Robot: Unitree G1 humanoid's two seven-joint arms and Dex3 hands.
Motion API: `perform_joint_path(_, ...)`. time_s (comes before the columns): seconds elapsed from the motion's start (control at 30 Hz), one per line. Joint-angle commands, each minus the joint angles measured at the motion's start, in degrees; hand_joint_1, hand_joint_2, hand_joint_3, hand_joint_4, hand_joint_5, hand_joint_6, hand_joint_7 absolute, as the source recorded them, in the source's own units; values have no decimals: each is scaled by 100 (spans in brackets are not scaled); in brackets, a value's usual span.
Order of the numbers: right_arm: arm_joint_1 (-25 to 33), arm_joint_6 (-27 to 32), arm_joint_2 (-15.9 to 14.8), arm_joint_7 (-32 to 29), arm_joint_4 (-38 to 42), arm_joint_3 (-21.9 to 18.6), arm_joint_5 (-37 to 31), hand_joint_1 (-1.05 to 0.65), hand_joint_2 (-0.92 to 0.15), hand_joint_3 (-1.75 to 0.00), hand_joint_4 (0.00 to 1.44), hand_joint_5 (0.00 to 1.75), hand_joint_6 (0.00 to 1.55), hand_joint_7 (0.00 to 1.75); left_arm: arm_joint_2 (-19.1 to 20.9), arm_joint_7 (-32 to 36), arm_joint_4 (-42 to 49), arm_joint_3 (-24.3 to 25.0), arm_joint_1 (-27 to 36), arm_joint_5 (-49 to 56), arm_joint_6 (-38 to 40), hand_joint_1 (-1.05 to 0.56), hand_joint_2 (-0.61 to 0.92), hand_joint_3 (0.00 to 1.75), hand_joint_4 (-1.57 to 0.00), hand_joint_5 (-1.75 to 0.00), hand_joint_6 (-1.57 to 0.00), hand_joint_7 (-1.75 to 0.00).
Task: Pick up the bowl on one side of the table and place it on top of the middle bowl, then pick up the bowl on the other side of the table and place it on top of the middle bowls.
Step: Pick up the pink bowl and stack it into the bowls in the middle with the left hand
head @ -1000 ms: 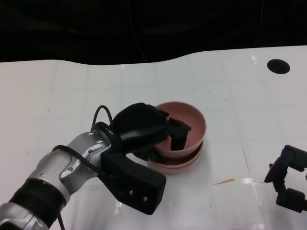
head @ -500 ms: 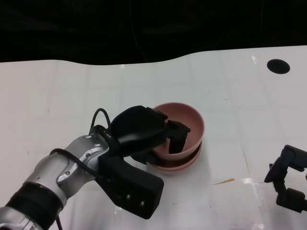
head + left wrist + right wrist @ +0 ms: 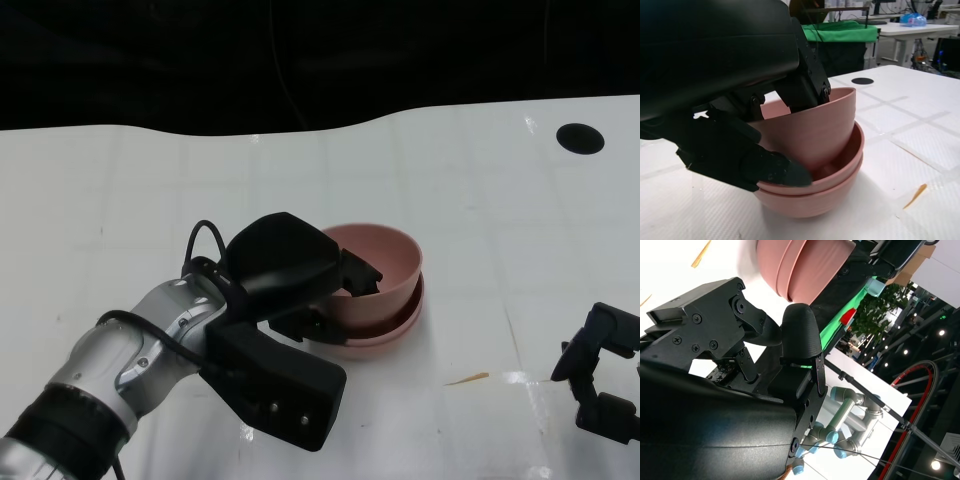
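Top bowl (image 3: 385, 268) now tilted inside the stack (image 3: 395, 330), left hand (image 3: 290, 265) letting go of its near rim, fingers inside, right hand (image 3: 600, 385) idle well apart, fingers spread, holding nothing.

Tilted pink top bowl (image 3: 385, 268) sits inside stacked pink bowls (image 3: 390, 335).

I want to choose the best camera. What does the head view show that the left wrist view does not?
Unlike the left wrist view, the head view shows the right hand and the silver left forearm. The left wrist view shows the top bowl tilted inside the stack, and a green cloth behind. Both show the left hand letting go of the top bowl, and an orange sliver.
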Motion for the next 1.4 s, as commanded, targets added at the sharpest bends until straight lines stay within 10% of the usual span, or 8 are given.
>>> perform_joint_path(0.03, -6, 4, -72, -10, 5, -58, 116, -10, -60, -108, 83, 173, 79, 153, 89, 75, -116, 24, 102, 60, 126, -98, 92, 51, -97, -4, -94, 0)
perform_joint_path(1.4, -38, -24, -95, -50, 71, -87, 51, -9, -61, -104, 85, 170, 79, 152, 99, 47, -230, 44, 146, -16, 191, -100, 92, 51, -99, -1, -89, 0)
